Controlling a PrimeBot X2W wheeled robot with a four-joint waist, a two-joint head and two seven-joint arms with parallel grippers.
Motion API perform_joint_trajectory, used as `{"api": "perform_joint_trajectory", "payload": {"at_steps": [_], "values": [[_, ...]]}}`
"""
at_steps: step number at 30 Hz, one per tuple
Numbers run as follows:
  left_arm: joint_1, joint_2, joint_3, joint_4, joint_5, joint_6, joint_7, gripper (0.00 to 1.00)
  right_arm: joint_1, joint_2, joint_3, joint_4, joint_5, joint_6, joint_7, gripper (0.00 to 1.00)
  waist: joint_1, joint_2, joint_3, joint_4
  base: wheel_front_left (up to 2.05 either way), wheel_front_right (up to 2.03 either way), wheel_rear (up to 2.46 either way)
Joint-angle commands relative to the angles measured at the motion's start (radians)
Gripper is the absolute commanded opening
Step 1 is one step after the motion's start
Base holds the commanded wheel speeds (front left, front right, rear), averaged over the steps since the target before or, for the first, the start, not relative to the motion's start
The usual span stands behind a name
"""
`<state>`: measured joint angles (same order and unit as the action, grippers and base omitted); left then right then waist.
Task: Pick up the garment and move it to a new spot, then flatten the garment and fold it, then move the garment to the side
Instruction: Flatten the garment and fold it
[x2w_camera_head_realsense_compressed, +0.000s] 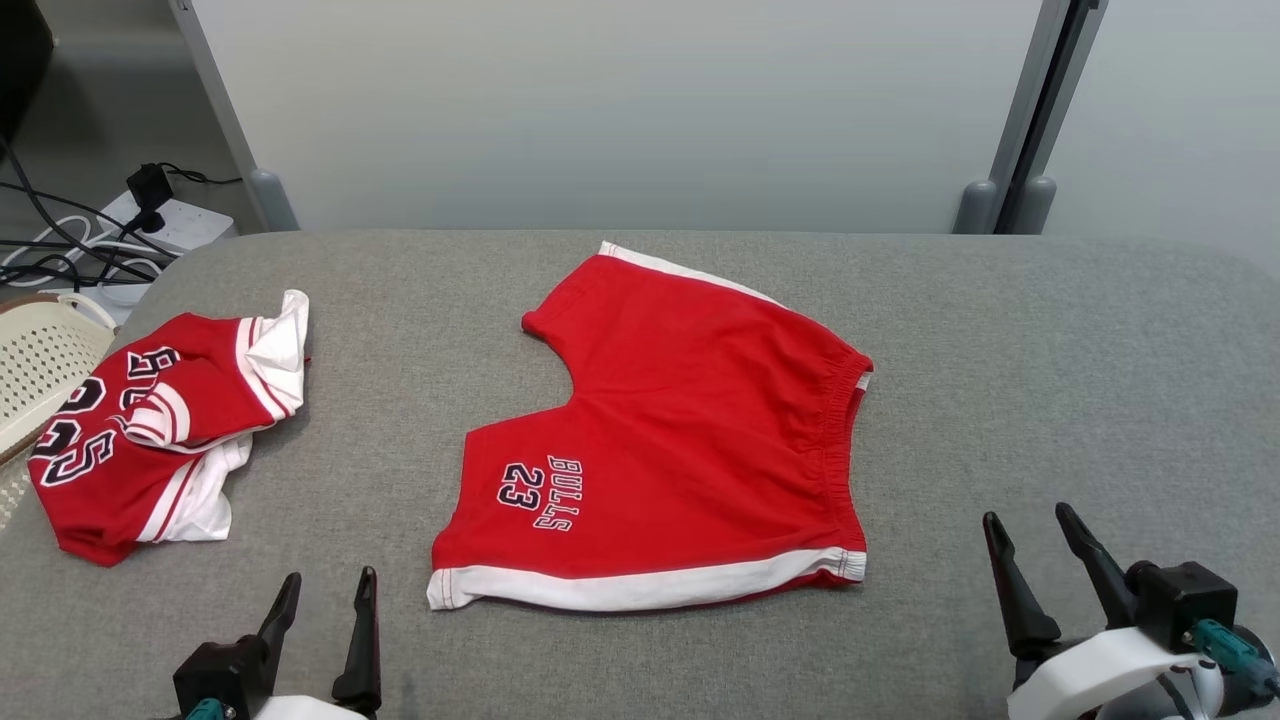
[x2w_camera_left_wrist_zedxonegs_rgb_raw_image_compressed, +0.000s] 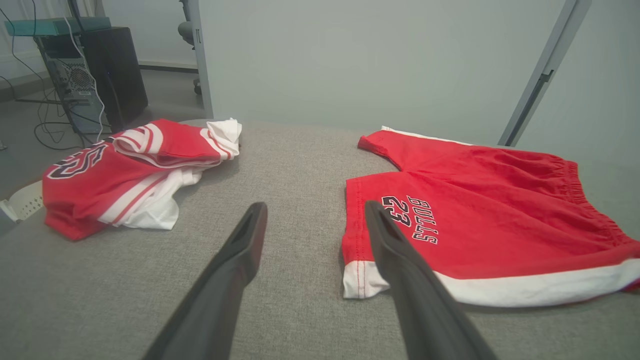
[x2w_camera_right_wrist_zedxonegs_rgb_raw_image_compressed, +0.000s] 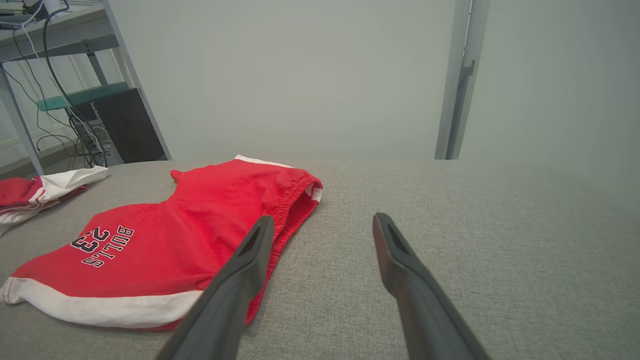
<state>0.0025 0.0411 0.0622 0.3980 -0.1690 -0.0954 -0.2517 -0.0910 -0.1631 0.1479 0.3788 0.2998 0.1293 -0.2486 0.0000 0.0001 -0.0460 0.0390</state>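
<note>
The garment (x2w_camera_head_realsense_compressed: 680, 440) is a pair of red shorts with white trim and "BULLS 23" print, spread flat in the middle of the grey table (x2w_camera_head_realsense_compressed: 1050, 380), waistband to the right. It also lies right of centre in the left wrist view (x2w_camera_left_wrist_zedxonegs_rgb_raw_image_compressed: 490, 220) and at the left in the right wrist view (x2w_camera_right_wrist_zedxonegs_rgb_raw_image_compressed: 175, 240). My left gripper (x2w_camera_head_realsense_compressed: 328, 588) is open near the front edge, just left of the shorts' white hem corner. Over at the front right, my right gripper (x2w_camera_head_realsense_compressed: 1030, 525) is open, apart from the waistband. Both hold nothing.
A crumpled red and white jersey (x2w_camera_head_realsense_compressed: 160, 430) lies at the table's left side. A cream perforated basket (x2w_camera_head_realsense_compressed: 40, 360) stands off the left edge, with a power strip and cables (x2w_camera_head_realsense_compressed: 150, 220) on the floor behind. A pale partition wall (x2w_camera_head_realsense_compressed: 620, 110) runs behind the table.
</note>
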Motion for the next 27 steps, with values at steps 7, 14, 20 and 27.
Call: {"api": "perform_joint_trajectory", "payload": {"at_steps": [7, 14, 20, 27], "values": [[-0.015, 0.009, -0.006, 0.014, -0.023, 0.001, -0.01, 1.0, -0.021, -0.008, 0.049, 0.035, 0.007, 0.001, -0.013, 1.0, 0.0, -0.0001, 0.013, 0.003, 0.0, 0.0, 0.0], [-0.015, 0.009, -0.032, 0.06, -0.039, -0.003, -0.01, 1.0, -0.021, -0.011, 0.066, 0.064, 0.017, 0.001, -0.013, 1.0, 0.0, -0.0001, 0.024, 0.007, 0.0, 0.0, 0.0], [-0.02, 0.009, -0.066, 0.091, -0.038, -0.007, -0.01, 1.0, -0.026, -0.014, 0.096, 0.093, 0.025, 0.001, -0.013, 1.0, 0.0, -0.0001, 0.034, 0.009, 0.0, 0.0, 0.0], [-0.025, 0.009, -0.093, 0.114, -0.062, -0.001, -0.01, 1.0, -0.033, -0.011, 0.131, 0.111, 0.04, 0.001, -0.013, 1.0, 0.0, -0.0001, 0.047, 0.016, 0.0, 0.0, 0.0]]}}
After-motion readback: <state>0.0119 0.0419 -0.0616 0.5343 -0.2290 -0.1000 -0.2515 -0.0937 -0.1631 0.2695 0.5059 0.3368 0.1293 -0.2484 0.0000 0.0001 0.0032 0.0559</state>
